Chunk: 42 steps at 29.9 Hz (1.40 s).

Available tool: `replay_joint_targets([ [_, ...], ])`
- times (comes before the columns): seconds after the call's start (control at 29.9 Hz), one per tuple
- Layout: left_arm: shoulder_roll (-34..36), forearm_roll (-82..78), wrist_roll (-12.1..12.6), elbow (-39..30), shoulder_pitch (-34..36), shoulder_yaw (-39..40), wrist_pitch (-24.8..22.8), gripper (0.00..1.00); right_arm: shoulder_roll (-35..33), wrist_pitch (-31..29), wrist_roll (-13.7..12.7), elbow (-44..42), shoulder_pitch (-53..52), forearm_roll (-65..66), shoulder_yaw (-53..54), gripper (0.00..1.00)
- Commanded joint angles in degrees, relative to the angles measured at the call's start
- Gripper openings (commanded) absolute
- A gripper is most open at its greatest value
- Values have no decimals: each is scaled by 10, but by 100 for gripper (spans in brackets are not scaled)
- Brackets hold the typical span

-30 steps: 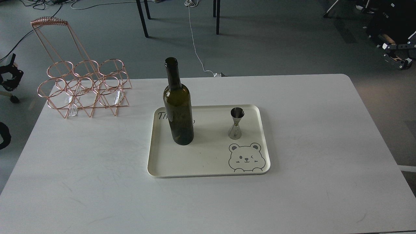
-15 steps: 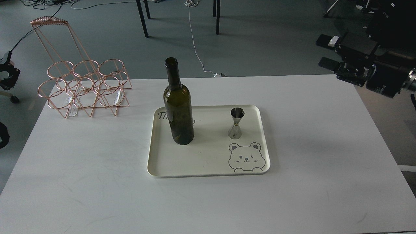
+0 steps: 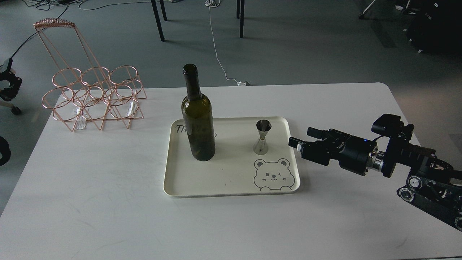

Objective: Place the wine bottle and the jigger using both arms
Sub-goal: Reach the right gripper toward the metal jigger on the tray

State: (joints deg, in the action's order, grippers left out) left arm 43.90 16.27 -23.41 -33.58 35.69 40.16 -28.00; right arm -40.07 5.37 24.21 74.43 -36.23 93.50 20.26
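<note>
The wine bottle [image 3: 197, 122] stands upright on the left part of a cream tray [image 3: 231, 173]. The jigger [image 3: 262, 137] stands upright on the tray's right part, above a printed bear. My right gripper [image 3: 302, 137] reaches in from the right. It is open and empty, just past the tray's right rim and level with the jigger, a short way from it. My left gripper [image 3: 7, 81] shows only as a small dark shape at the far left edge, off the table. Its fingers cannot be told apart.
A rose-gold wire bottle rack [image 3: 94, 97] stands at the table's back left corner. The white table [image 3: 108, 202] ends just behind the tray's far side. Chair legs and cables are on the floor beyond.
My right arm has swung down from the upper right to table height and now points its gripper at the tray's right rim. The bottle and the jigger have not moved.
</note>
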Motion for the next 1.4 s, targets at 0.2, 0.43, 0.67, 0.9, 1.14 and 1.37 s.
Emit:
replay_joint_targets([
  [0.2,-2,1,-1,1,-7,0,0,98,103,7,15,-101,-30,31,-19,94],
  [0.43,-16,1,-1,3,-16,1,0,98,158,8,15,-175,-83,34,-76,86],
  [0.67,-18,1,-1,3,-16,1,0,98,194,8,14,-216,-103,34,-79,84],
  [0.9,-17,1,-1,3,-16,1,0,98,224,8,14,-246,-112,34,-81,74],
  [1.14,-14,0,-1,3,-16,1,0,98,222,8,9,-246,-136,34,-146,42],
  [1.37,-15,0,-1,3,-16,1,0,98,221,17,8,-248,-137,34,-147,21],
])
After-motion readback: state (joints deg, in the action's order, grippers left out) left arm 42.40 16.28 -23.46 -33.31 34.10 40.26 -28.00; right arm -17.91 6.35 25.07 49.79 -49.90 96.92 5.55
